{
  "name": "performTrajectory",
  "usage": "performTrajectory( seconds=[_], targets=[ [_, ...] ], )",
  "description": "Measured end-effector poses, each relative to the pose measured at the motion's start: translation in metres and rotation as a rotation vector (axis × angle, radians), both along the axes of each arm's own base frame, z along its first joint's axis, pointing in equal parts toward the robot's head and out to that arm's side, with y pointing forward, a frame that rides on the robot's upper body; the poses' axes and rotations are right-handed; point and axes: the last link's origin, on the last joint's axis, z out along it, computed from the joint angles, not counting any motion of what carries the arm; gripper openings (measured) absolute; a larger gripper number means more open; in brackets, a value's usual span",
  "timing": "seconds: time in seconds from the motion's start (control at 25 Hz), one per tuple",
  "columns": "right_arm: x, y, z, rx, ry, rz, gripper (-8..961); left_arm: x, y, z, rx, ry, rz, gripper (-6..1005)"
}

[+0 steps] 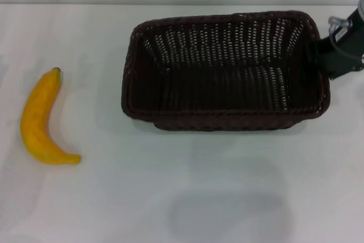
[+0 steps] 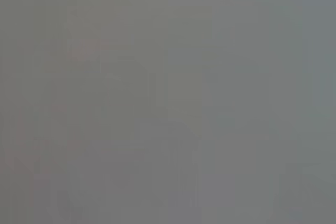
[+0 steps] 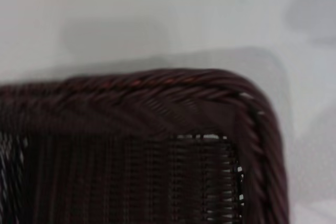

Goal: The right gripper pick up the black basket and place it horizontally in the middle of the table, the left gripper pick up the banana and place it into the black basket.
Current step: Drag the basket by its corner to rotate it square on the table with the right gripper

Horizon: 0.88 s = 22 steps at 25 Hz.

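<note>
The black basket (image 1: 224,69) is a large dark woven basket with a braided rim. It lies lengthwise across the white table (image 1: 170,197), right of centre, and it is empty. The right gripper (image 1: 335,49) is at the basket's right end, against the rim. The right wrist view shows a corner of the basket's rim (image 3: 210,90) close up over the table. The banana (image 1: 38,120) is yellow-orange and curved, and it lies on the table at the far left, well apart from the basket. The left gripper is out of view, and the left wrist view shows only flat grey.
A faint grey shadow (image 1: 227,211) lies on the table in front of the basket. The table's far edge (image 1: 170,4) runs just behind the basket. Bare tabletop lies between the banana and the basket.
</note>
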Motion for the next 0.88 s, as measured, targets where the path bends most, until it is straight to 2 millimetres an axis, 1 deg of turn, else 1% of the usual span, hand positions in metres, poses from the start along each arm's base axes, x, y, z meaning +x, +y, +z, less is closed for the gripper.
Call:
performTrajectory(
  seconds=[0.08,0.24,0.44,0.68,0.88],
  targets=[
    [0.004,-0.004,-0.005,-0.015,-0.017,-0.002,152,0.001,0.004,0.0,0.0,-0.002,0.006,852],
    [0.005,-0.007,-0.01,-0.05,-0.064,0.019,149,0.002,0.009,0.002,-0.003,-0.003,0.011,851],
    [0.001,-0.004,-0.008,-0.094,-0.108,0.105,131,0.002,0.013,0.001,-0.008,-0.005,0.017,850],
    [-0.001,-0.002,-0.005,-0.155,-0.163,0.177,161,0.003,0.014,0.002,-0.009,-0.004,0.014,850],
    [0.002,-0.002,-0.008,-0.171,-0.184,0.195,186,0.002,0.014,0.001,-0.014,-0.003,0.019,849]
  ],
)
